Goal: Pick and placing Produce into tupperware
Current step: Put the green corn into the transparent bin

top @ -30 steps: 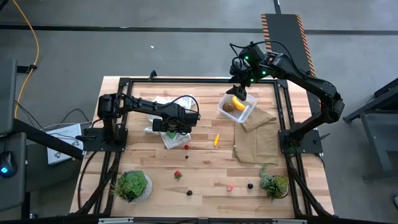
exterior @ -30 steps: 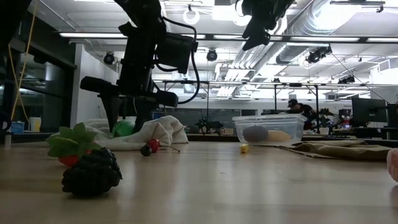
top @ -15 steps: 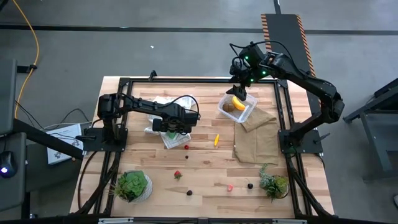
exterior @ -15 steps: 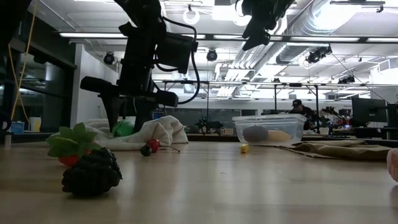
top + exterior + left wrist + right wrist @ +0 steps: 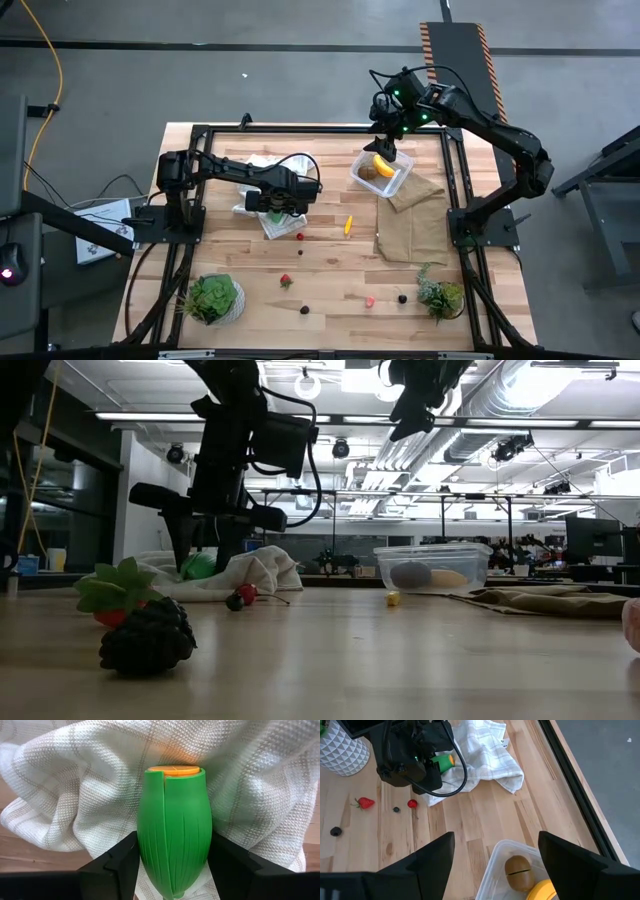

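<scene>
My left gripper (image 5: 172, 865) is closing around the green oval (image 5: 173, 827) on the checked cloth (image 5: 75, 780) at nine o'clock; pickup is imminent.

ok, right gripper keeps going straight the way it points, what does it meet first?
Likely the clear tupperware directly under the open right gripper, or the kiwi and banana inside. Depth is uncertain.

No readable text, labels, brands or numbers anywhere I could see. A small tag sat on the edge of the white checked cloth (image 5: 504, 742), but whatever was printed on it was too small to make out.
</scene>
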